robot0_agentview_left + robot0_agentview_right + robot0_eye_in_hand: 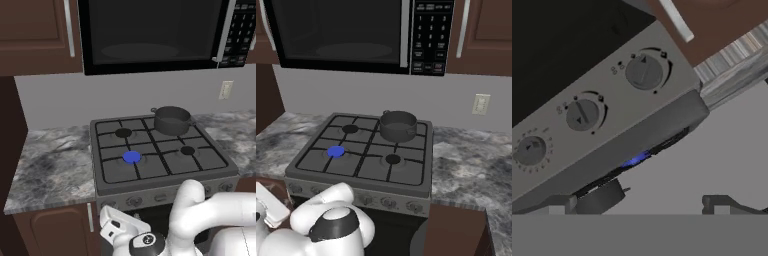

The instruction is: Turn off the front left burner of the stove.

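Stove (165, 150) sits in the counter (55, 160), its long side running left to right, knobs (134, 201) on the front. Its burner (132, 157) glows blue at the front left. A grey pot (171, 120) stands on the back right burner, at about 1 o'clock from the blue one. I cannot see what is inside the pot.

From the right, the burner (335, 151) is blue and the pot (398, 125) is at 2 o'clock from it.

Hand view: three knobs (643, 71) in a slanted row, with a blue glow (634, 159) below. Gripper (640, 205) tips are far apart.
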